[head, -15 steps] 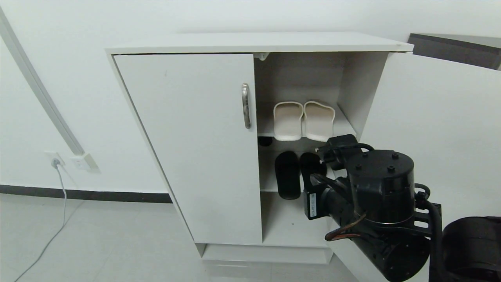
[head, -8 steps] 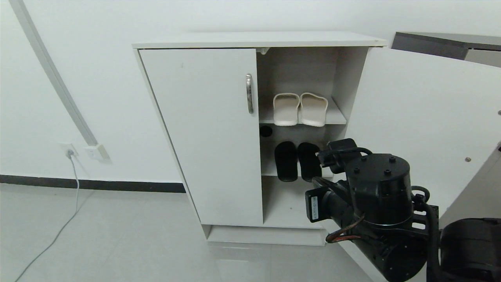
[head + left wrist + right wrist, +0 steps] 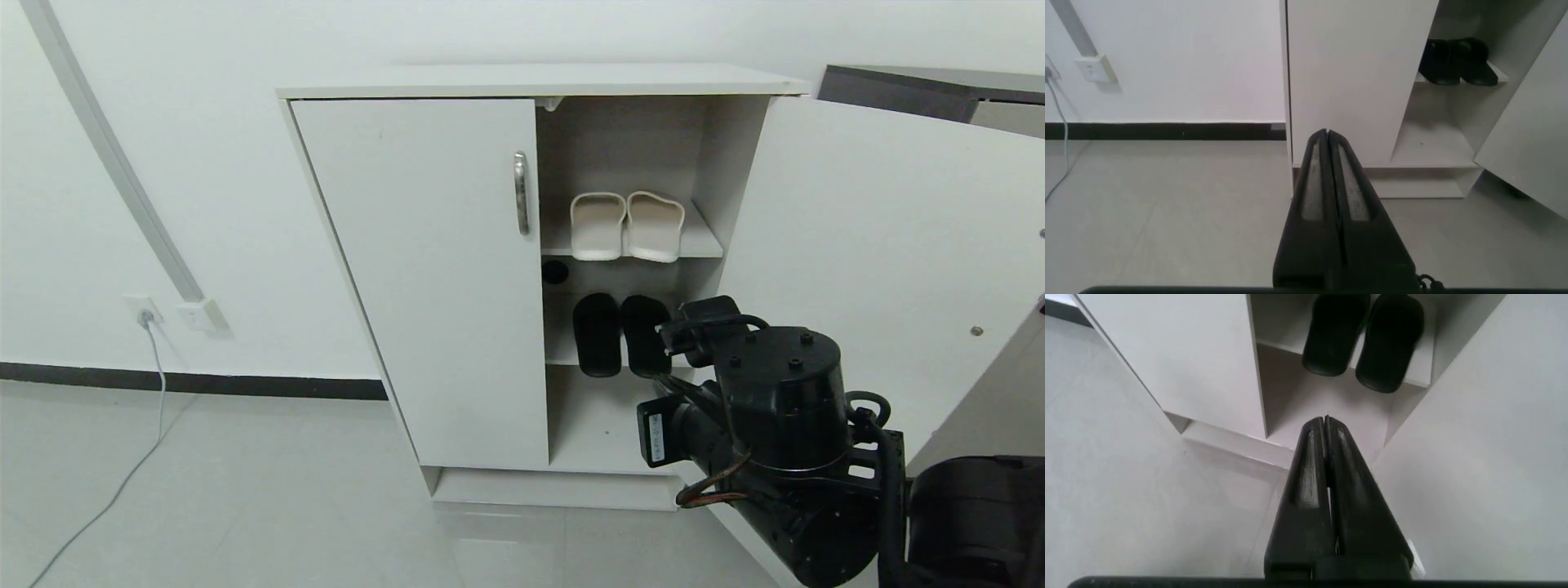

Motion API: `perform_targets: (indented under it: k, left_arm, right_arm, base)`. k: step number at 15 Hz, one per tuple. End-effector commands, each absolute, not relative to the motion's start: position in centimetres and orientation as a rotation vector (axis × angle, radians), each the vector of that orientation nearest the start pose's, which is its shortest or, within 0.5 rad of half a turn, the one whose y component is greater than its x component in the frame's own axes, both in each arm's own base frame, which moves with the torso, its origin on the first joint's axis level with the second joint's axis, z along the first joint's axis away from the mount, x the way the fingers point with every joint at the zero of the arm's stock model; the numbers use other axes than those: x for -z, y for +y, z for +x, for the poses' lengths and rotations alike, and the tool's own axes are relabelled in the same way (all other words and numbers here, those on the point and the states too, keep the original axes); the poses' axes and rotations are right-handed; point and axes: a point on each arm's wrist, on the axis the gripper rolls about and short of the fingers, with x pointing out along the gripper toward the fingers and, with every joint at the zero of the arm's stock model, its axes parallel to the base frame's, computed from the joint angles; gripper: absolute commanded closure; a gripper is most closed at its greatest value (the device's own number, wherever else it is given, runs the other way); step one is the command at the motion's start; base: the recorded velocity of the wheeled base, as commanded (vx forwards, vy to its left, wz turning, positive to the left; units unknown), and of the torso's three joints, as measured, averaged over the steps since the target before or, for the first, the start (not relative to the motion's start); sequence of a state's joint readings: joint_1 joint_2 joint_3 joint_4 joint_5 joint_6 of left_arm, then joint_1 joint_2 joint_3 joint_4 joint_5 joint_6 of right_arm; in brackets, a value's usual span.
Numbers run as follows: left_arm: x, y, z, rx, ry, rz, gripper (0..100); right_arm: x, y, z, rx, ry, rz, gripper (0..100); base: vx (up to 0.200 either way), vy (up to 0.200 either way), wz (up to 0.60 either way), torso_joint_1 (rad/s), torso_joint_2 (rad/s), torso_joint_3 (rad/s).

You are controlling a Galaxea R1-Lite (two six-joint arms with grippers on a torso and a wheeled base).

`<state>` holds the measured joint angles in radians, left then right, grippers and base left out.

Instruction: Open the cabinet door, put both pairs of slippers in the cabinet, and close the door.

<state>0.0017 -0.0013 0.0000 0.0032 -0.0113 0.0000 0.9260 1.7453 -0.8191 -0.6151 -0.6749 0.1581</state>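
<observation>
Left to do, judging by the shelves: closing the open door (image 3: 882,269) and nothing more. Ahead of the tips of the right gripper (image 3: 1326,423), inside the cabinet (image 3: 539,80): black slippers (image 3: 598,335) on the middle shelf, near; white slippers (image 3: 600,227) one shelf higher, farther beyond the tips. Fingers of that gripper pressed flat together, holding nothing. Same at the left gripper (image 3: 1326,135): fingers closed tight, empty, pointing over the floor toward the closed door (image 3: 433,278), with the black pair well apart beyond its tips.

To close well:
- Bring the joined right fingers round the free edge of the swung-out panel, just to their right, and onto its outer face.
- Make contact near the free edge rather than the hinge side, for the longest lever.
- Push with the flat of the fingers, not the tips, and follow the hinge arc so as not to skid off.
- Check the black pair first. Seems to sit close to the front lip of its shelf, so any overhang could catch the panel on the last stretch.
- Slow down near the frame and finish flush with the closed door, edge beside its handle (image 3: 520,193).

As for writing: nothing legible on cabinet, doors or slippers.
</observation>
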Motion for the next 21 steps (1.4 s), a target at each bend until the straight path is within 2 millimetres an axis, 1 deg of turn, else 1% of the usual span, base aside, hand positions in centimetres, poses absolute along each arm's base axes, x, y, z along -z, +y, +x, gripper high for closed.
perform_targets:
  k: [1,14,17,21]
  left_arm:
    - [-7.52,-0.03,-2.28,0.009,0.003,0.0,100]
    - [-7.52,-0.03,-2.28,0.009,0.003,0.0,100]
    - [-7.52,-0.03,-2.28,0.009,0.003,0.0,100]
    - [-7.52,-0.03,-2.28,0.009,0.003,-0.002,100]
  right_arm:
    - [-16.96,23.98,19.78,-0.231,0.239,-0.071,100]
    - [-16.52,24.13,19.88,-0.23,0.25,-0.082,100]
    - [-16.47,24.15,19.9,-0.23,0.251,-0.083,100]
    - [-16.44,24.13,19.89,-0.23,0.252,-0.084,100]
  base:
    - [0.0,0.0,0.0,0.0,0.0,0.0]
    - [0.0,0.0,0.0,0.0,0.0,-0.005]
    - [0.0,0.0,0.0,0.006,-0.18,-0.305]
    - [0.0,0.0,0.0,0.043,-0.5,-0.367]
